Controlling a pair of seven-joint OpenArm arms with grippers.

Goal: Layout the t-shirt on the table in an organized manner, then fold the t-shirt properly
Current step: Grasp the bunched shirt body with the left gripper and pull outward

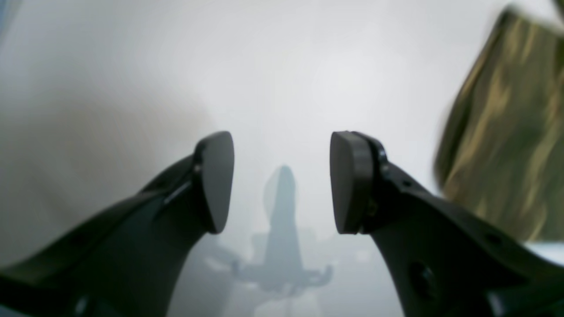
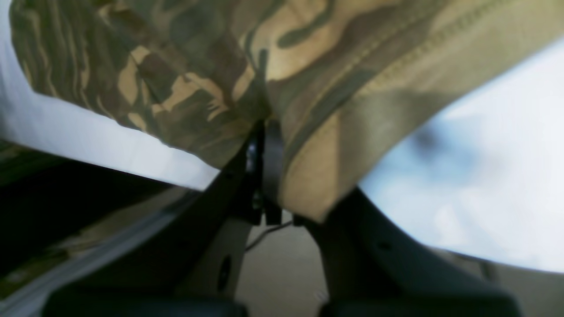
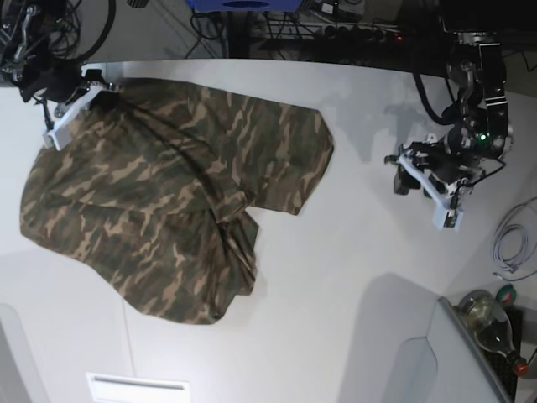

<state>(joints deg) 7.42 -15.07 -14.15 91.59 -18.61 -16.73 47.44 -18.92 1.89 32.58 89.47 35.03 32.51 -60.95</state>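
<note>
1. The camouflage t-shirt (image 3: 168, 201) lay spread but rumpled over the left half of the white table (image 3: 352, 277) in the base view, reaching from about ten o'clock near the far edge down to roughly seven o'clock.
2. A thick bunched fold ran through the shirt's middle and hung toward six o'clock, so the cloth was not flat.
3. The right gripper (image 3: 99, 87) sat at the shirt's far corner, at about ten o'clock of the table, right beside the table's far edge.
4. In the right wrist view, its jaws were clenched tight on a hemmed edge of the t-shirt (image 2: 335, 88), the stitched seam running across the pinched fold.
5. The cloth draped over both sides of that gripper (image 2: 269, 158), and the white tabletop (image 2: 484, 176) showed behind it.
6. The left gripper (image 3: 422, 172) was over bare table at about two o'clock, well apart from the shirt.
7. From its own wrist camera, the left gripper (image 1: 282, 180) had its fingers released, a clear gap between the two dark pads (image 1: 350, 182), with nothing held.
8. A blurred strip of the camouflage shirt (image 1: 506, 145) showed at three o'clock in that view, not touching the pads.
9. A glass bottle (image 3: 491, 323) and a coiled white cable (image 3: 513, 243) lay at about four o'clock, off the table's near-right corner.
</note>
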